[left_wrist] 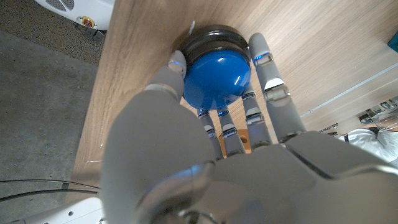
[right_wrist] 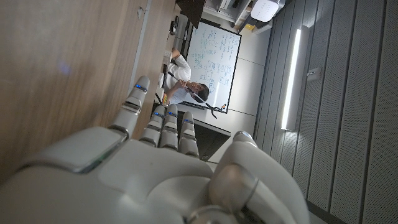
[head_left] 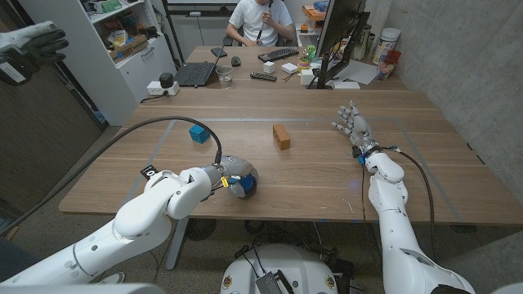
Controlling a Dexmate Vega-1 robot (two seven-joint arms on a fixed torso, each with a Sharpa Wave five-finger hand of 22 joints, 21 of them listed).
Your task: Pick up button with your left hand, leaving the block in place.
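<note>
We find the left hand (head_left: 238, 182) at the near edge of the table (head_left: 327, 175), left of centre, its fingers (left_wrist: 268, 84) and thumb curled around the button (left_wrist: 217, 73), a blue dome on a dark base; we judge the grasp is being set and cannot tell whether the base has left the wood. The wrap from both sides appears meant to hold the rounded dome from slipping. The block (head_left: 281, 136), an orange-brown piece, lies near the table's middle, farther off and to the right, well apart from the button, so the grasp should not disturb it. A blue cube (head_left: 197, 132) sits far-left of the button, also apart. The right hand (head_left: 352, 126) waits at the right of the table, fingers spread and holding nothing, kept clear of the work. The surface is wood-grain laminate, smooth, with a pale line marked across it. Beyond it stands a second desk with a laptop (head_left: 196, 73), keyboard (head_left: 279, 54) and monitor (head_left: 339, 33); a person (head_left: 258, 20) sits behind it, and shelving stands at far left.
</note>
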